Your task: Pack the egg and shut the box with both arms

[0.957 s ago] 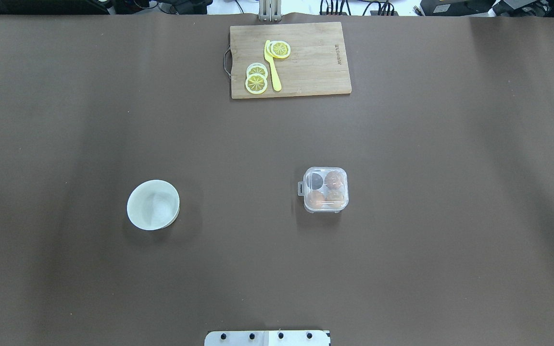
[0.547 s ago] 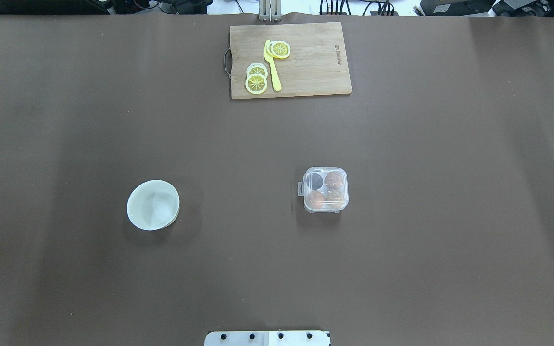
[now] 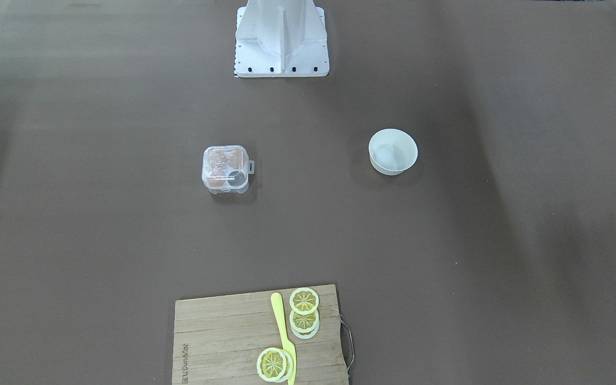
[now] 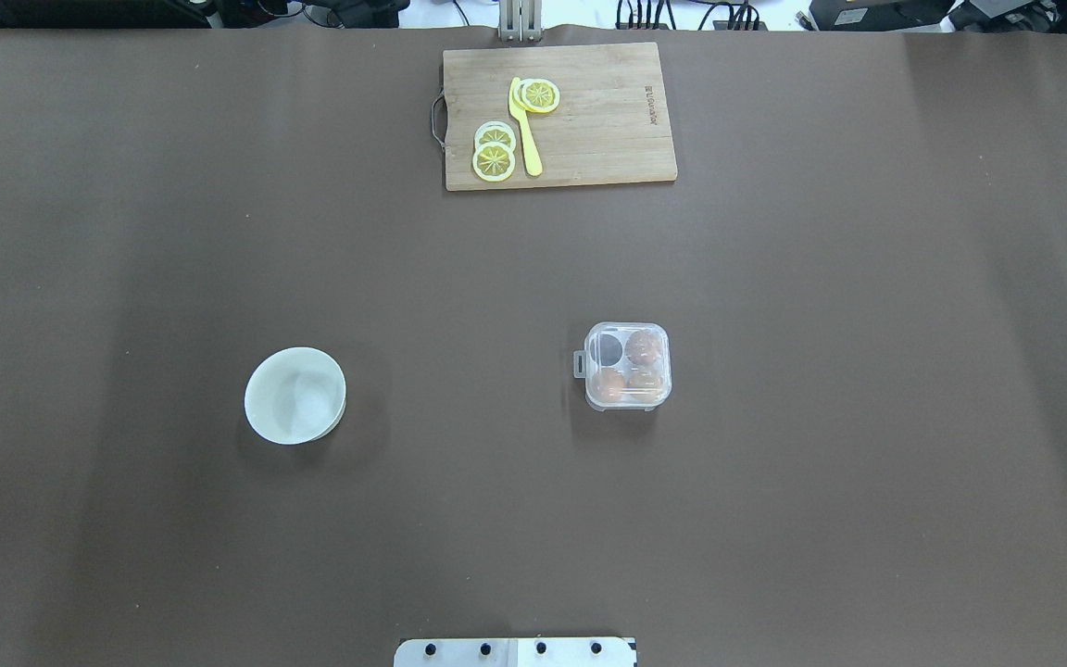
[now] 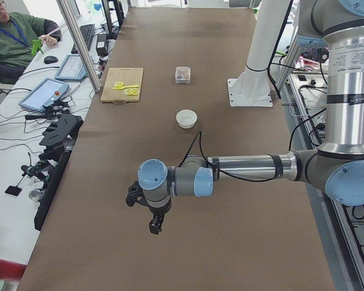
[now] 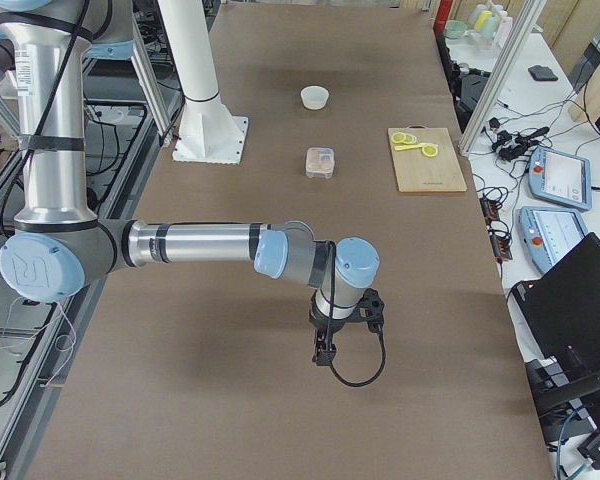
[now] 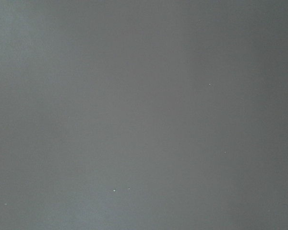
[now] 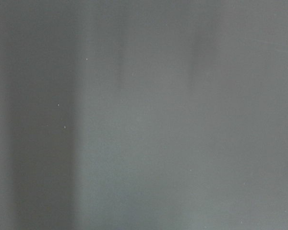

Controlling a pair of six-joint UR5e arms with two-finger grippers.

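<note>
The clear plastic box (image 4: 628, 366) sits right of the table's middle with its lid down and its latch tab on the left. Three light-brown eggs (image 4: 645, 347) fill three cells; I cannot tell which is the task's egg. The fourth cell (image 4: 605, 349) looks dark and empty. The box also shows in the front view (image 3: 225, 169). My left gripper (image 5: 155, 225) and right gripper (image 6: 323, 355) hang over bare table far from the box, at opposite ends. They show only in the side views, so I cannot tell whether they are open or shut.
A white bowl (image 4: 294, 396) stands left of the box and looks empty. A wooden cutting board (image 4: 598, 139) with lemon slices (image 4: 494, 159) and a yellow knife (image 4: 524, 130) lies at the far edge. The white pedestal base (image 3: 281, 37) stands at the robot's side. An operator (image 5: 12, 42) sits beyond the far edge.
</note>
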